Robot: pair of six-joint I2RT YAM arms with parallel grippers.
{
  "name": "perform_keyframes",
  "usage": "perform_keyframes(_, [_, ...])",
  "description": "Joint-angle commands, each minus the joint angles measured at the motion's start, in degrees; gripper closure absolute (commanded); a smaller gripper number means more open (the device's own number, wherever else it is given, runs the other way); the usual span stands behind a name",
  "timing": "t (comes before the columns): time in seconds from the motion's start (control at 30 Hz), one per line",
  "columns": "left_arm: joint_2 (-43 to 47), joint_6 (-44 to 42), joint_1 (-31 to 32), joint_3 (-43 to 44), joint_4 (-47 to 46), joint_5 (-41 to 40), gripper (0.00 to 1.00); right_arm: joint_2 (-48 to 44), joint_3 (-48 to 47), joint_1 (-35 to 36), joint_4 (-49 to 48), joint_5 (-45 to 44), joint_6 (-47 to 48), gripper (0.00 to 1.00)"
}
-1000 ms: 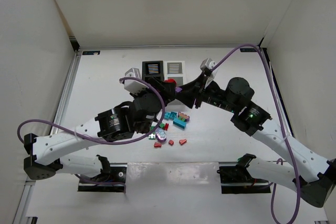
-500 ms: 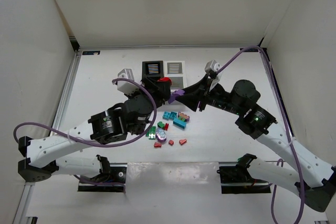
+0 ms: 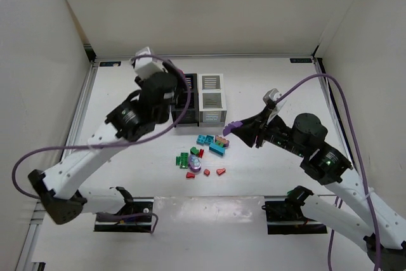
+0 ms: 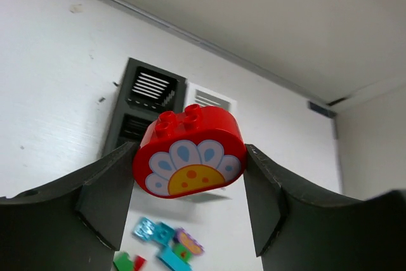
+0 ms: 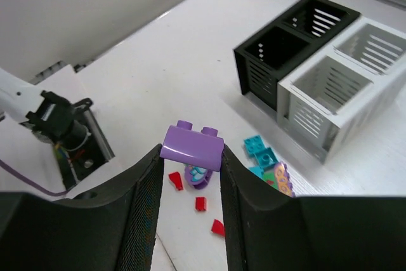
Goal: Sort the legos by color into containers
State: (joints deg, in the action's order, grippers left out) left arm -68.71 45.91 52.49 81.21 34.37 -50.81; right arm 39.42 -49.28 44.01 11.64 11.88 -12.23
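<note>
The left tool (image 4: 190,172) grips a red flower brick (image 4: 190,157) by its 2 sides. The right tool (image 5: 190,160) pinches a purple brick (image 5: 192,146). Both look light, hard and slippery.

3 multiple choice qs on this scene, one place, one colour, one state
1. Where is the black bin relative to the white bin? A) stacked on it B) right beside it C) across the table
2. The brick in the right gripper is: A) green B) red C) purple
3. The left gripper is: A) open, empty B) shut on the red flower brick C) lying on the table
Answers: B, the bins stand side by side; C, a purple brick sits between its fingers; B, its fingers clamp that brick.
</note>
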Motion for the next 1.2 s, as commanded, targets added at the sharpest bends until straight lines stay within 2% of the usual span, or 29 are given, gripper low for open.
perform_keyframes(0.0, [-7.5,-8.4,-8.4,4.1,1.9,14.3,0.40,-0.7,-0.5,-2.0,2.8,-4.1,0.3,1.00])
perform_keyframes(0.03, [-10.4,-11.3,-11.7,4.8,1.2,19.4,0.40,-0.2,-0.6,-2.5,3.1,-4.0,0.2,1.00])
perform_keyframes(0.1, [-15.0,-11.5,-15.5,9.1,2.6,24.2,0.40,0.4,-0.9,-4.0,4.4,-3.4,0.2,1.00])
perform_keyframes(0.27, [-27.8,-17.3,-20.3,17.6,3.2,25.5,0.40,1.8,-0.3,-10.3,3.9,0.9,0.1,1.00])
perform_keyframes(0.37, [-34.0,-17.3,-22.4,23.5,6.0,28.9,0.40,2.8,0.5,-14.0,3.7,3.8,-0.3,1.00])
perform_keyframes(0.5, [-39.5,-17.6,-23.3,26.4,5.4,29.1,0.40,3.1,1.6,-18.9,3.1,7.5,-0.9,1.00])
perform_keyframes(0.63, [-42.5,-16.5,-24.5,28.1,6.5,30.1,0.39,2.7,2.0,-22.0,3.7,10.1,-1.0,1.00])
perform_keyframes(0.8, [-44.0,-16.4,-24.5,27.3,6.2,30.7,0.32,3.2,2.5,-25.1,3.4,12.1,-0.8,1.00])
perform_keyframes(0.87, [-44.1,-15.9,-24.5,27.1,6.0,30.4,0.27,3.4,2.6,-25.5,3.2,12.0,-0.7,1.00])
perform_keyframes(0.97, [-44.3,-15.8,-24.5,27.0,6.2,30.2,0.15,3.4,2.5,-25.4,3.2,12.3,-0.5,1.00])
perform_keyframes(1.0, [-44.4,-15.6,-24.5,27.2,6.3,30.2,0.15,3.4,2.6,-25.2,3.3,12.1,-0.5,1.00])
perform_keyframes(1.07, [-44.8,-15.8,-24.5,27.4,6.5,30.6,0.08,3.4,2.5,-25.1,3.2,11.9,-0.3,1.00])
perform_keyframes(1.17, [-45.2,-15.6,-24.6,27.7,6.3,30.4,0.05,3.5,2.3,-25.3,4.1,11.9,0.0,1.00])
